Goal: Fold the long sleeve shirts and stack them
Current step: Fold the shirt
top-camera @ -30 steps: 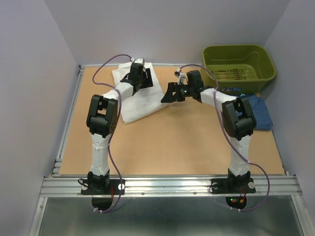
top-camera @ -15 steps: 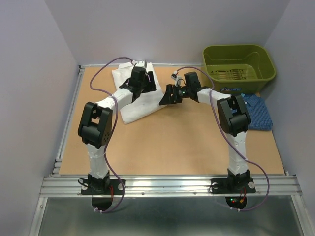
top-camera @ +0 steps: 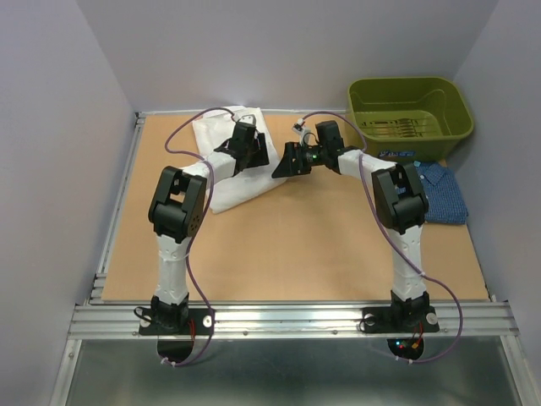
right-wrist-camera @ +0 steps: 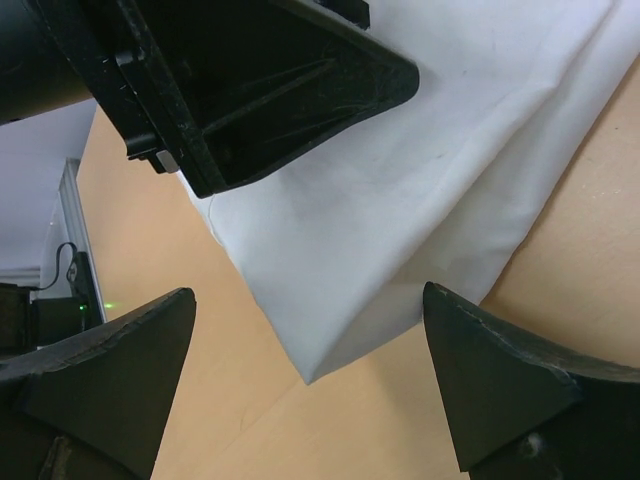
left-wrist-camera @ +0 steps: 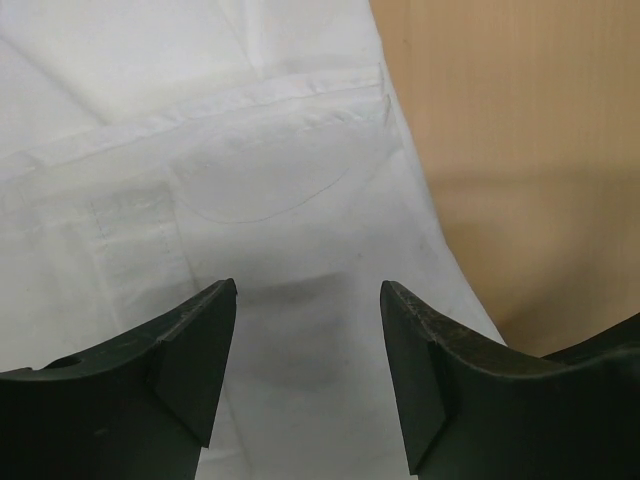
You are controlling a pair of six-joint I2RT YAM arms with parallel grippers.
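Two shirts lie well apart on the tan wooden tabletop [top-camera: 296, 254]. An olive-green plastic bin [top-camera: 456, 127] sits at the far right corner. The plain white collared cloth shirt [top-camera: 221, 188], folded to a rough rectangle, lies far left of centre. The dark blue fine-checked cloth shirt [top-camera: 448, 201] lies at the right edge just in front of the bin, partly hidden behind the right arm's elbow. Purple cables [top-camera: 182, 135] loop over both arms, and one arcs above the white shirt's far edge.

Pose:
- The left arm rises from its base, bends over the board's left half and reaches forward and to the right.
- The left gripper [top-camera: 256, 155] hangs over the right part of the white shirt. In the wrist view its black fingers [left-wrist-camera: 195, 345] stand moderately apart, with only white cloth and a stitched seam below them and nothing gripped.
- The right arm reaches far and to the left.
- The right gripper [top-camera: 286, 161] is just beside the white shirt's right edge, facing the left gripper.
- Its jaws are spread wide and hold nothing. Below them are a folded corner of the shirt and bare board.
- The left gripper's black body crowds the upper left of the right wrist view.

Versus one second ago:
- The left gripper has come slightly nearer the front, still over the shirt's right part.
- The right gripper has edged left.
- The right elbow has shifted left, exposing more of the blue shirt.
- Both jaw openings look unchanged.
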